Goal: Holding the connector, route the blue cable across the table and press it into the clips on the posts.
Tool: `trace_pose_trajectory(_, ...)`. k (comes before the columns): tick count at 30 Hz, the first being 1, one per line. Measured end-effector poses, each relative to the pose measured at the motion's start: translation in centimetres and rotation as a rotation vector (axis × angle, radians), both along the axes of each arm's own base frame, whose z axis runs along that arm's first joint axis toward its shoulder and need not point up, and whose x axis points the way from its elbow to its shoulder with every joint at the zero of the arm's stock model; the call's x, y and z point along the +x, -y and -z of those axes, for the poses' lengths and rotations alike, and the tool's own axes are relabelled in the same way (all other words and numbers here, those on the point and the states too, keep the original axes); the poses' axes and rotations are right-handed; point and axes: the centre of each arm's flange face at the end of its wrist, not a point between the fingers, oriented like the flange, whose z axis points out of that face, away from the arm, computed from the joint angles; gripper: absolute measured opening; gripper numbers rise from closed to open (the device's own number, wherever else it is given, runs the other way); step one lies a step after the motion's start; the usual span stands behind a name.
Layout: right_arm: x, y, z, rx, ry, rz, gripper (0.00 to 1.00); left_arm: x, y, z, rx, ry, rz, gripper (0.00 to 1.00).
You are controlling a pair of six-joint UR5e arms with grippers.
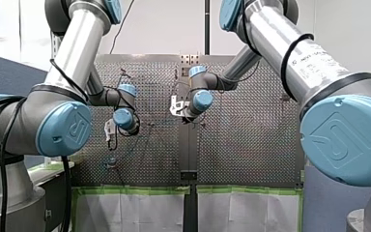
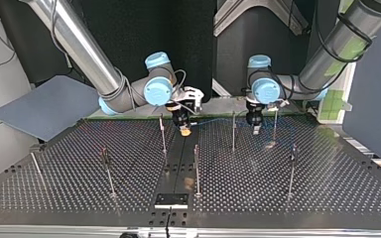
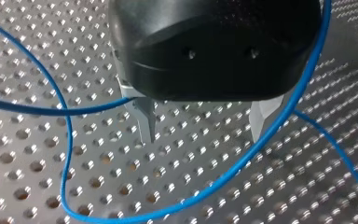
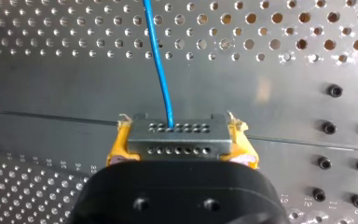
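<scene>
Two tools: right tool [image 4: 181,140] pinches connector [image 4: 179,135], left tool [image 3: 203,128] spread, empty. Slack blue cable [image 4: 160,70] loops around left tool, could snag.

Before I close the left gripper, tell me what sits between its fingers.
In the left wrist view, only bare perforated table shows between the fingers; the blue cable loops ahead of the left gripper, not inside its gap.

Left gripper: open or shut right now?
Open. The left gripper shows metal fingers apart over bare perforated table; the blue cable loops around them, not between the tips.
</scene>
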Motion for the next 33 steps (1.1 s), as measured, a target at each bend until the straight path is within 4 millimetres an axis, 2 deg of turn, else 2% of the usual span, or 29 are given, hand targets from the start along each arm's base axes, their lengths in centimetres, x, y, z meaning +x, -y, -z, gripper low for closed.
trace_pose_trajectory(14, 0.3, -0.4, 0.0, 0.001, -0.001, -0.008, 0.0, -5.0, 1.6, -2.1, -0.044, 0.009, 0.028, 0.99)
trace_pose_trajectory(26, 0.4, -0.6, 0.0, 0.004, -0.003, -0.011, 0.0, -10.5, 4.0, -3.6, -0.062, -0.002, 0.086, 0.99)
trace_pose_trajectory(33, 0.2, -0.3, 0.0, 0.005, -0.001, -0.005, 0.0, -12.3, 6.3, -6.1, -0.095, 0.057, 0.133, 0.99)
